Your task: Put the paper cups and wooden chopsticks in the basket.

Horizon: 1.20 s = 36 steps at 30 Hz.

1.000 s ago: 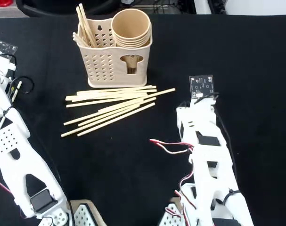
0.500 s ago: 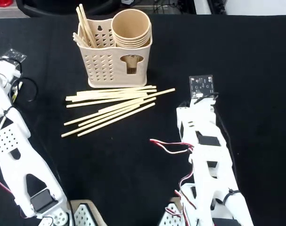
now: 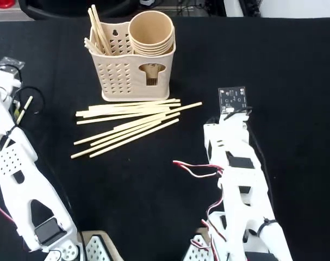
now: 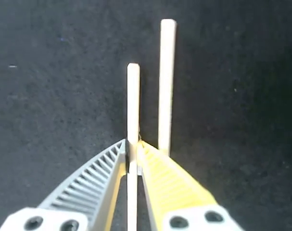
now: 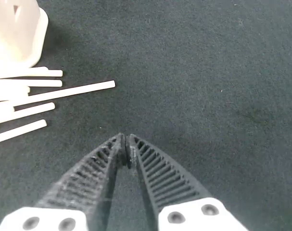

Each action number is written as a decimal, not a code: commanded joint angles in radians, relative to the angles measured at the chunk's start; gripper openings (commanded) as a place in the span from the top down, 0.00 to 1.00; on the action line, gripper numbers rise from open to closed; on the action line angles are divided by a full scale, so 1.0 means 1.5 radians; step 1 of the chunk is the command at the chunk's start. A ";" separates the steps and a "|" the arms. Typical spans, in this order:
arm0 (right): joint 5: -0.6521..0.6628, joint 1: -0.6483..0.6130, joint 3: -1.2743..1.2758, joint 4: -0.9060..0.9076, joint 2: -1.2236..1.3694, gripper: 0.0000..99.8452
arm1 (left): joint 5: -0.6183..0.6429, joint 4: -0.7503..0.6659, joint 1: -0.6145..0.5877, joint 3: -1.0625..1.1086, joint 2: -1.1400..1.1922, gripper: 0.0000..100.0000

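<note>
L hand (image 4: 133, 143) clamps chopstick (image 4: 133, 96), 2nd chopstick (image 4: 167, 72) alongside; R hand (image 5: 126, 139) closed, empty, nr loose chopsticks (image 3: 126, 122).

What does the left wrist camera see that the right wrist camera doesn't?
Left wrist view: the left claw pinching a chopstick, with a second chopstick sticking out beside it. I cannot tell whether that one is pinched too. Right wrist view: the right claw shut on nothing, a corner of the basket, and loose chopsticks lying flat. Both share the black table and a closed claw.
</note>
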 commanded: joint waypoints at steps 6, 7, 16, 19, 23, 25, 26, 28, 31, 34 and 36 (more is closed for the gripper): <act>-0.002 0.008 -0.003 -0.010 -0.013 0.99 | 0.098 0.007 0.001 -0.076 -0.045 0.97; -0.002 0.008 -0.003 -0.010 -0.013 0.99 | 0.128 0.007 0.003 -0.076 -0.057 0.97; -0.002 0.007 -0.003 -0.010 -0.013 0.99 | 0.373 0.006 0.066 -0.077 -0.286 0.97; -0.002 0.006 -0.003 -0.010 -0.013 0.99 | 0.456 0.006 0.086 -0.076 -0.386 0.97; -0.002 0.004 -0.003 -0.010 -0.013 0.99 | 0.535 0.006 0.129 -0.076 -0.519 0.97; -0.002 0.005 -0.003 -0.010 -0.013 0.99 | 0.568 0.006 0.158 -0.076 -0.580 0.97; -0.002 0.006 -0.003 -0.010 -0.013 0.99 | 0.589 0.006 0.173 -0.076 -0.609 0.97; -0.002 0.006 -0.003 -0.010 -0.013 0.99 | 0.632 0.003 0.207 -0.076 -0.667 0.97; -0.002 0.006 -0.002 -0.010 -0.013 0.99 | 0.677 -0.023 0.274 -0.077 -0.745 0.97; -0.002 0.006 -0.002 -0.010 -0.013 0.99 | 0.693 -0.088 0.351 -0.076 -0.790 0.97; -0.002 0.006 -0.002 -0.010 -0.013 0.99 | 0.693 -0.150 0.393 -0.076 -0.792 0.97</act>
